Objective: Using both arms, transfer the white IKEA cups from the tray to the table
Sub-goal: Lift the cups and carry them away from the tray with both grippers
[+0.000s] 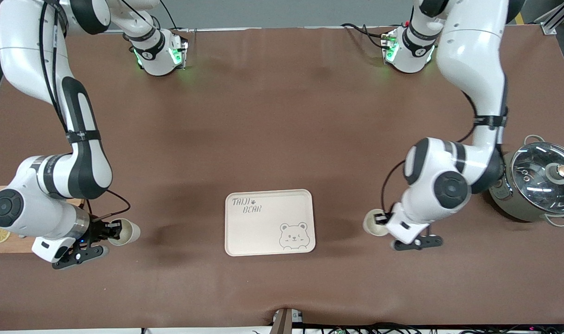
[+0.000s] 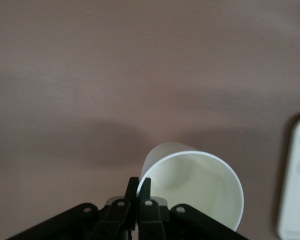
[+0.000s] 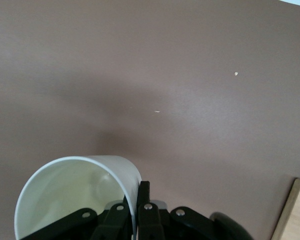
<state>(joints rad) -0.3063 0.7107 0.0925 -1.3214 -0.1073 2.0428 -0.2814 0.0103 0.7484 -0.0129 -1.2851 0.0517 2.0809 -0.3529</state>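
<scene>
The large table point(image 1: 272, 116) is covered with a matte brown sheet and fills nearly all of the front view. On it, toward the left arm's end, stands a grey metal pot with a glass lid point(image 1: 539, 183). Toward the right arm's end lies a pale wooden cutting board point(image 1: 3, 232) with a slice of lemon on it.

The cream-white rounded tray with the grey bear drawing point(image 1: 269, 222) lies in the middle of the table's near part, and no cup is on it. Both cups are well apart from the tray, one on each side of it.

The left gripper point(image 2: 138, 189) has its fingers pressed together on the rim wall of one small cream-white handleless cup point(image 2: 197, 187), over the bare table between tray and pot. The right gripper point(image 3: 136, 192) is clamped in the same way on the wall of the other cream-white cup point(image 3: 72, 192), over the table beside the cutting board.

Each cup seems to hang tilted from one thin point of its rim. If the fingers let go while a cup is tilted or not yet on the sheet, it may fall on its side and roll. The right cup is near the board's edge and might come down half on it. A hard descent could press a cup into the table and make it slip from the pinch.
</scene>
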